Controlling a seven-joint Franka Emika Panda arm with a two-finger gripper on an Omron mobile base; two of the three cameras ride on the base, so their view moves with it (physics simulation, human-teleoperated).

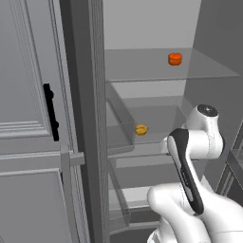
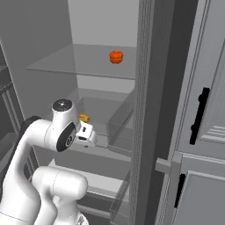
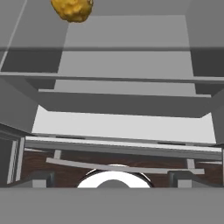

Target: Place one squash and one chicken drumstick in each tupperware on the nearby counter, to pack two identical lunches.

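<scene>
The fetching step is judged to be in hand: the gripper [image 3: 113, 179] is held just in front of the open fridge's shelves, fingers spread wide and empty. The chicken drumstick [image 3: 72, 9] lies on the middle shelf [image 1: 156, 121]; a reach toward it is called for next.

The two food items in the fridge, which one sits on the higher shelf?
The orange, ridged round item sits on the upper glass shelf. The lumpy golden-yellow item lies on the shelf below it, closer to the arm.
</scene>
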